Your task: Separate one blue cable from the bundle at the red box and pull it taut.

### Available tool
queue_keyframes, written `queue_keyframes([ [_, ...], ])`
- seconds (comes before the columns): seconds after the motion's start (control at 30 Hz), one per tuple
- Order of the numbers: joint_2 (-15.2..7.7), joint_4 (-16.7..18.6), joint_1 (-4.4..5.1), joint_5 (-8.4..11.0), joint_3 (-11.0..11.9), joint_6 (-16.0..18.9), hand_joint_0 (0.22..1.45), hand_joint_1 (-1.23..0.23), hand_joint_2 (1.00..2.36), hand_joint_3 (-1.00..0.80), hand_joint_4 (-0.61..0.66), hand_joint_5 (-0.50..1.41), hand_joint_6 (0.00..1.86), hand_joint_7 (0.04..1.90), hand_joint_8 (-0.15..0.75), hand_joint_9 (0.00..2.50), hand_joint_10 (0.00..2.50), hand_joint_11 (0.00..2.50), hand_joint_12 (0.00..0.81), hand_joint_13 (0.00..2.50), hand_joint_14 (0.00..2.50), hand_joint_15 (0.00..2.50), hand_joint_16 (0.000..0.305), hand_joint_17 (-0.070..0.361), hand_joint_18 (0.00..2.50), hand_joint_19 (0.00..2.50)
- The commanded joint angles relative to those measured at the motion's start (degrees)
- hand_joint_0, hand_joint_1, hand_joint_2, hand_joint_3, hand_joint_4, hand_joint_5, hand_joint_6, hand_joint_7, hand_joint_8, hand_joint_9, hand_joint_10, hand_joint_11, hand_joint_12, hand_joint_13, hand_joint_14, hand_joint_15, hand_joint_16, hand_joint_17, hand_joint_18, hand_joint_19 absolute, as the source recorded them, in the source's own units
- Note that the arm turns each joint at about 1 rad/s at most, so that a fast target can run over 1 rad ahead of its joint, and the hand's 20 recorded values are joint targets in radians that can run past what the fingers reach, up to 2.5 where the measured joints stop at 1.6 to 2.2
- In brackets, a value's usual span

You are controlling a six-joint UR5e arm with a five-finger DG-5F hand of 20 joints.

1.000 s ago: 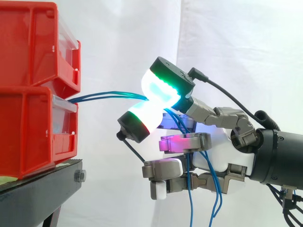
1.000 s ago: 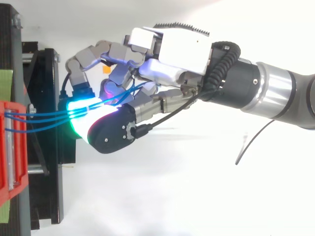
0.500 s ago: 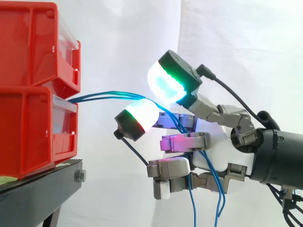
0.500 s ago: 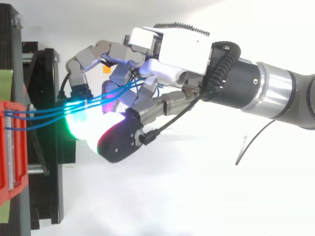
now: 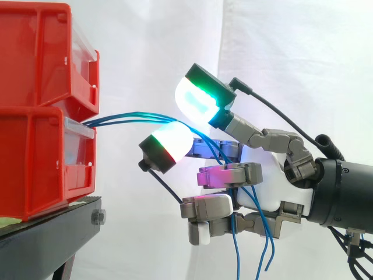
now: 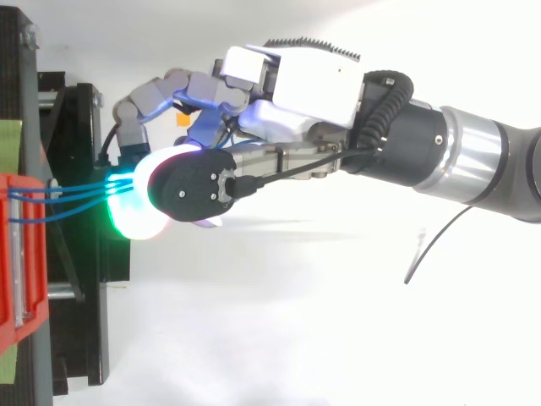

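The red boxes (image 5: 41,111) stand in front of the hand (image 5: 262,181), whose glowing pads (image 5: 198,102) are spread apart and pinch nothing, so the blue cables (image 5: 128,118) just lie across its lower pad, maybe ready for picking one.

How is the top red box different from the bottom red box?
The top red box sits on the bottom red box, while the bottom red box stands on the black stand. The blue cables come out of the bottom red box's open front, just under the top red box; none come from the top red box. Both are red with a clear front strip.
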Motion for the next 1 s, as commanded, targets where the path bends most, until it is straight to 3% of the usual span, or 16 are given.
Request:
queue_keyframes([
  [0.0, -0.02, 0.00, -0.24, -0.16, 0.00, 0.06, 0.60, -0.40, 1.00, -0.50, 0.00, -0.13, 0.80, 1.13, 0.246, 1.22, 1.24, 2.21, 0.345, 1.18, 0.02, 1.54, 0.051, 0.115, 0.88, 1.00],
  [0.27, -0.02, 0.09, -0.59, -0.08, -0.09, 0.14, 0.61, -0.48, 1.00, -0.50, 0.01, -0.13, 0.80, 1.14, 0.244, 1.21, 1.24, 2.20, 0.345, 1.18, 0.02, 1.53, 0.051, 0.116, 0.88, 0.98],
  [0.97, -0.02, -0.70, -0.94, 0.01, -0.27, -1.61, 0.57, -0.45, 1.00, -0.50, 0.02, -0.12, 0.72, 1.15, 0.246, 1.18, 1.26, 2.17, 0.351, 1.17, 0.02, 1.52, 0.053, 0.119, 0.88, 0.98],
])
